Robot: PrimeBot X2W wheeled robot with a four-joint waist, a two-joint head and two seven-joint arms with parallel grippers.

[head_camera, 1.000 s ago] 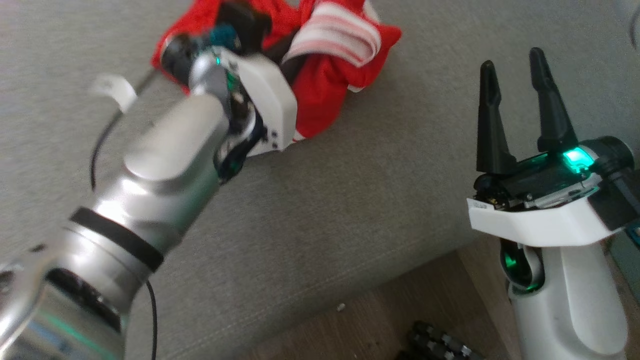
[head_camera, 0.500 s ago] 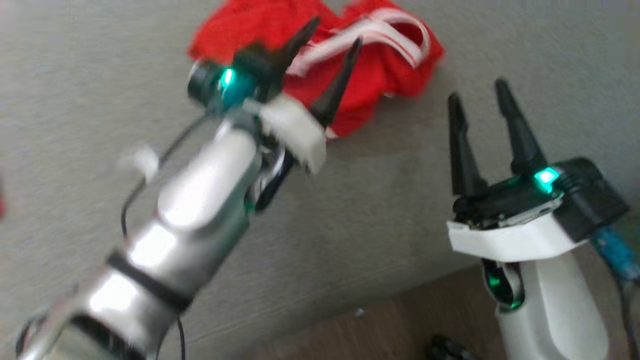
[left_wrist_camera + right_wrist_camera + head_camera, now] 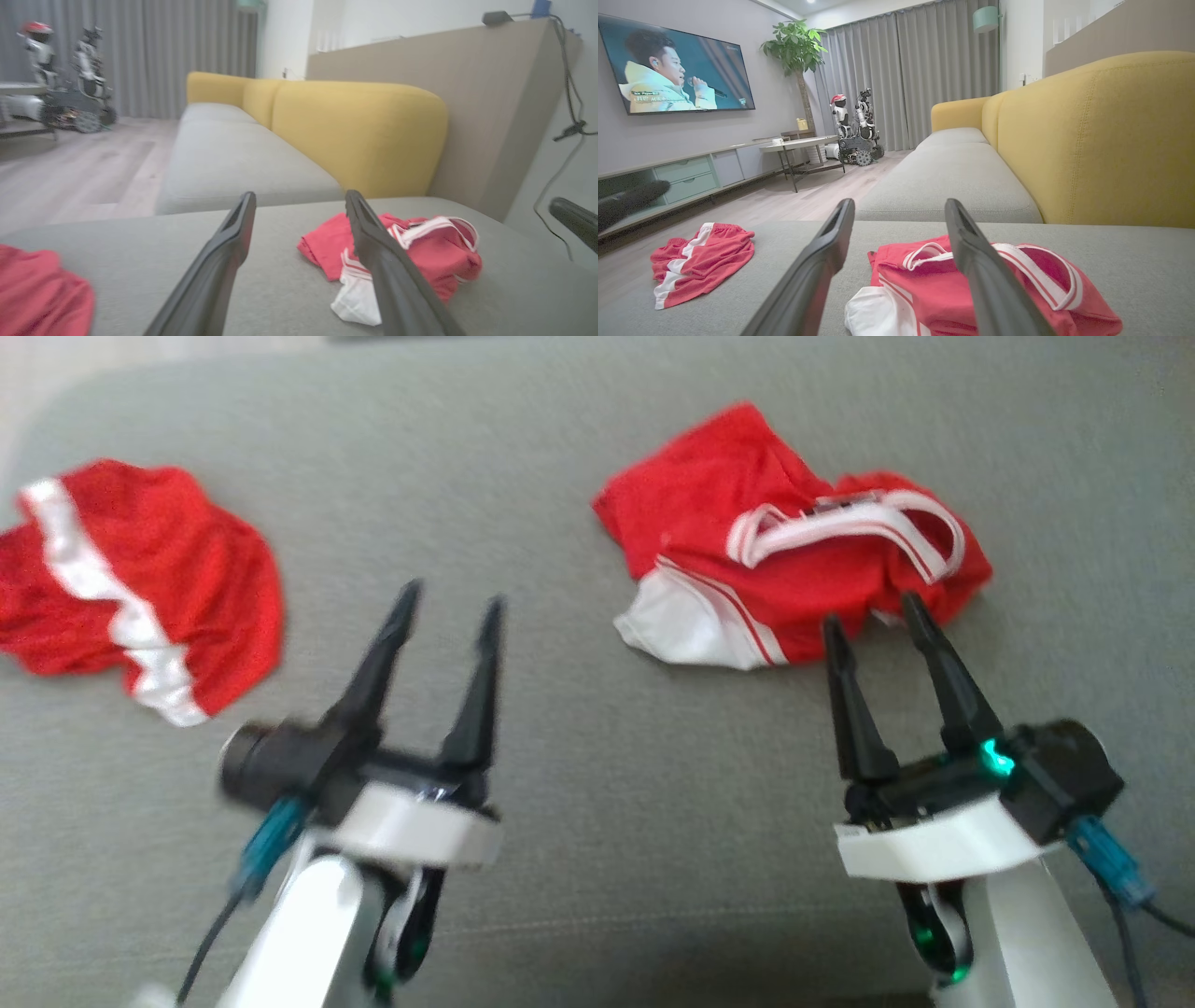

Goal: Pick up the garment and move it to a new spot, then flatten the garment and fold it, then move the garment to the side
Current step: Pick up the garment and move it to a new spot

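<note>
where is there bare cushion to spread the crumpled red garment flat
Bare grey cushion runs between the red striped garment and the crumpled garment, and nearer, between the open left gripper and right gripper. Crowded where the right gripper's tips sit by the crumpled garment's near edge.

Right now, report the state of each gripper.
Left gripper: open, holding nothing.
Right gripper: open, holding nothing.

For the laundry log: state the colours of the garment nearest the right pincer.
Garment: red, white striped trim; best in right wrist view.
</note>
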